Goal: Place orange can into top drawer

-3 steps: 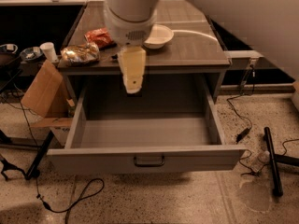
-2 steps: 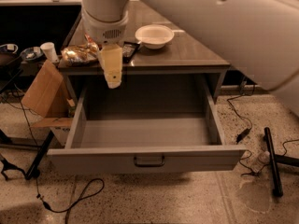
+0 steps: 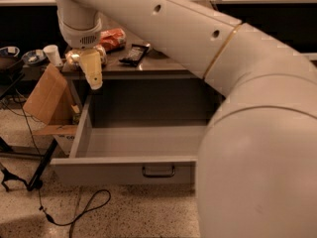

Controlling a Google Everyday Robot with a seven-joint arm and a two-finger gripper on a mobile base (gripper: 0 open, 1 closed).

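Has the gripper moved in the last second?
Yes. The gripper has swung left, from over the middle of the top drawer to its left wall, near the orange can.

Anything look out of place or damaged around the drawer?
Nothing spilled or damaged. The wide grey metal drawer stands open. The end effector hovers by the left front edge of the cabinet top, before the crinkled gold-and-silver can. Only a brown cardboard sheet leans askew on the left.

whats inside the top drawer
Nothing shows on the visible grey floor of the drawer; the arm covers its right end. The gripper hangs at the counter edge, before the can.
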